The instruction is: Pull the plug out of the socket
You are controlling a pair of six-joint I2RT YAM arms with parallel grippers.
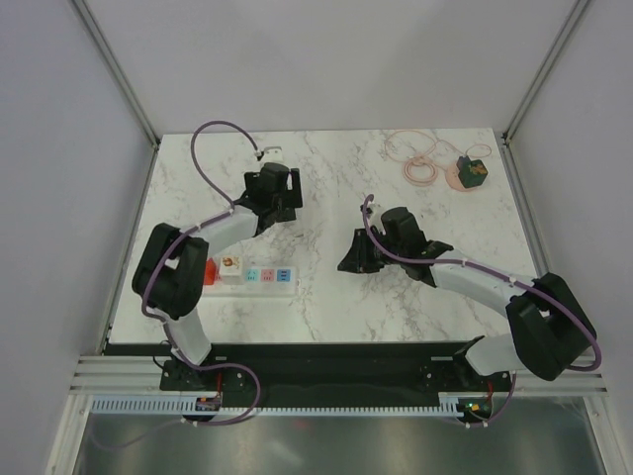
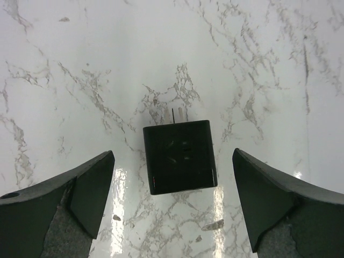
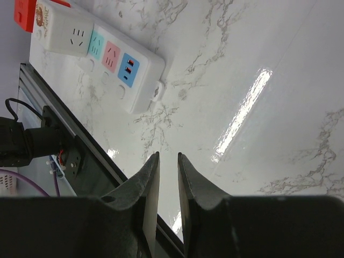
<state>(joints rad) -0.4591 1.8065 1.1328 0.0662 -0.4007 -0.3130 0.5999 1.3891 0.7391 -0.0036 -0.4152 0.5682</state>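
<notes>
Wide-spread, the left tool straddled the plug, which lay flat on the counter touching neither finger, prongs bare; it was apparently set down clear of the socket. Well apart, the socket sat at the counter's near-left edge, its visible outlets empty. Right tool hung nearly closed, holding nothing, likely just out of the way.

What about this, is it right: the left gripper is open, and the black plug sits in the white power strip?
No, one part is wrong. The left gripper is open, but the black plug does not sit in the white power strip: it lies on the marble table, between the open jaws. The left wrist view shows it.
</notes>
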